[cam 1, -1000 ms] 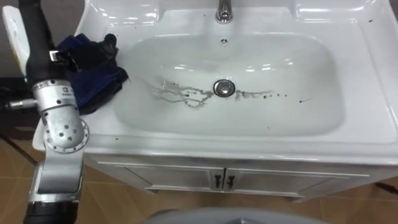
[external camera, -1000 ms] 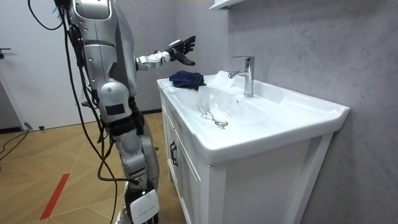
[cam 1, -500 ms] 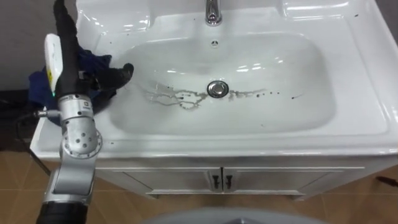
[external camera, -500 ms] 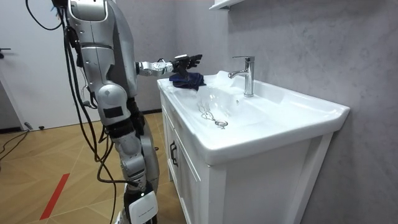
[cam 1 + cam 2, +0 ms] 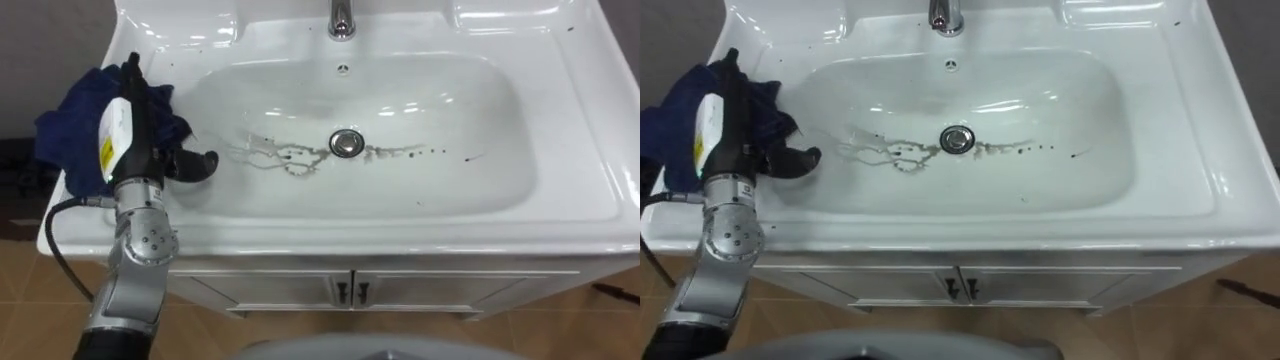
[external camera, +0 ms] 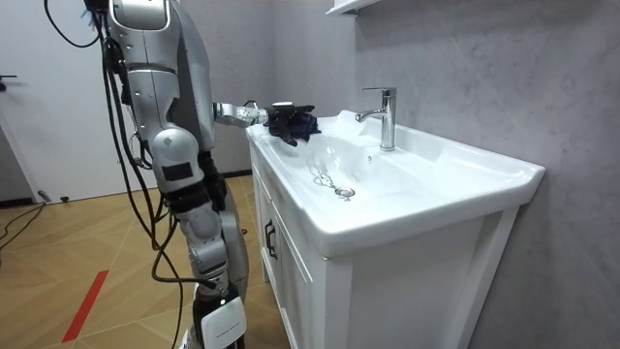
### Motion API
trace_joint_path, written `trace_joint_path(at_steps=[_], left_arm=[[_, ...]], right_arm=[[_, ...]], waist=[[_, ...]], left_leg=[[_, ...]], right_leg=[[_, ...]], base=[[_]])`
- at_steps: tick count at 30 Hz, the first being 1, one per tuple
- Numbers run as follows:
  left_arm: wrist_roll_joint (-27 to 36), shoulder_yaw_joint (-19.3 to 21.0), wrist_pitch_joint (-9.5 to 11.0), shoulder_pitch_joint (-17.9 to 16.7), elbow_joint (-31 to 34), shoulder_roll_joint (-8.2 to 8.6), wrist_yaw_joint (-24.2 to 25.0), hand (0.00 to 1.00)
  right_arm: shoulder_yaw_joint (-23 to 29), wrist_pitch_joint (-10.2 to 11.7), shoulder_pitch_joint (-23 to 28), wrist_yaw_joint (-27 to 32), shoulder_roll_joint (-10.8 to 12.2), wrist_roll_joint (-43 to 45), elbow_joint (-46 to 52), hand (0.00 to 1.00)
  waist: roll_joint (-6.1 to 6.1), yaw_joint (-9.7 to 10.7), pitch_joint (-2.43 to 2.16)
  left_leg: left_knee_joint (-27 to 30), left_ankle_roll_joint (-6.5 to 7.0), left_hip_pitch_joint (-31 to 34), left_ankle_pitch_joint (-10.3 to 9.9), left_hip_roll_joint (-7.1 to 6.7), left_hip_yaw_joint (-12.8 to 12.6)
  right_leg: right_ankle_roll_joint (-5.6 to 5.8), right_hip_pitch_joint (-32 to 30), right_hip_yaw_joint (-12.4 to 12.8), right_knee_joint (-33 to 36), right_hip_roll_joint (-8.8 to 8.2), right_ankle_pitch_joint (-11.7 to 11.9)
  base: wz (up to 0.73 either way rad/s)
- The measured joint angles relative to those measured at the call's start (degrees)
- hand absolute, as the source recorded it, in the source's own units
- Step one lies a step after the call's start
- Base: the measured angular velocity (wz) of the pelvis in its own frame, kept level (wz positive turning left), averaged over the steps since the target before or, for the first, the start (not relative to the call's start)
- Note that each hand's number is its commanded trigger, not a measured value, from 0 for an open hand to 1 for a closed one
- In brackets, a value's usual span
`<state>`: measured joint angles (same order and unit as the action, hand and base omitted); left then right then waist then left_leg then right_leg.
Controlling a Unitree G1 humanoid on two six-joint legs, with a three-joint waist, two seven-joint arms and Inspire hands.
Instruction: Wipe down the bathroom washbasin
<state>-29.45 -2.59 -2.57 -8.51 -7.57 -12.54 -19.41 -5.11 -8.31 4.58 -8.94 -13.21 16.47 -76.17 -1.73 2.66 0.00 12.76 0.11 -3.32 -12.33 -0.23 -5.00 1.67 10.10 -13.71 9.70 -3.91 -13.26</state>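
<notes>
A white basin (image 5: 470, 120) has dark dirt streaks (image 5: 285, 160) left of its drain (image 5: 346, 142) and specks to the right of it. A dark blue cloth (image 5: 70, 125) lies bunched on the basin's left rim. My left hand (image 5: 135, 130) rests on top of the cloth, fingers stretched toward the back and thumb (image 5: 195, 165) sticking out over the bowl's left slope. In the room view the left hand (image 6: 281, 116) lies on the cloth (image 6: 304, 124) at the counter's far corner.
A chrome faucet (image 5: 341, 18) stands at the back middle of the basin. White cabinet doors (image 5: 350, 290) with dark handles hang below the front edge. I stand on a wooden floor (image 6: 77, 291) in front of the vanity's doors, beside a grey wall (image 6: 484, 68).
My left hand has dropped from above the counter onto the blue cloth. The eye view has shifted a little.
</notes>
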Motion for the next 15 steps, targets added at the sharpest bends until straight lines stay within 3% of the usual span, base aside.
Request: trace_joint_path(at_steps=[6,10,15], left_arm=[[-2.97,0.36,0.01,0.10,0.16,-0.31,-2.32,0.00],[-3.04,1.22,0.14,0.09,1.59,-1.21,-4.51,0.00],[-8.35,2.44,0.40,0.09,1.64,-1.68,-8.05,0.00]], right_arm=[[-0.41,0.01,0.00,-0.06,0.00,-0.57,0.03,0.00],[-0.40,0.10,-0.02,-0.16,-0.01,-0.59,0.01,0.00],[-0.41,0.15,0.07,-0.51,-0.01,-0.50,0.03,0.00]], waist=[[-0.42,-0.01,-0.26],[-0.53,-0.19,-0.21],[-0.52,-0.23,-0.16]], left_leg=[[0.74,-0.02,0.63,0.00,0.01,0.31],[0.89,-0.02,0.52,0.00,0.01,0.40],[0.87,-0.02,0.55,0.00,0.01,0.41]], right_leg=[[0.00,-0.17,-0.50,-0.01,0.00,0.00],[0.00,-0.32,-0.51,-0.02,0.00,0.00],[-0.01,-0.18,-0.43,-0.02,0.00,0.00]], base=[[0.02],[0.01],[0.00]])
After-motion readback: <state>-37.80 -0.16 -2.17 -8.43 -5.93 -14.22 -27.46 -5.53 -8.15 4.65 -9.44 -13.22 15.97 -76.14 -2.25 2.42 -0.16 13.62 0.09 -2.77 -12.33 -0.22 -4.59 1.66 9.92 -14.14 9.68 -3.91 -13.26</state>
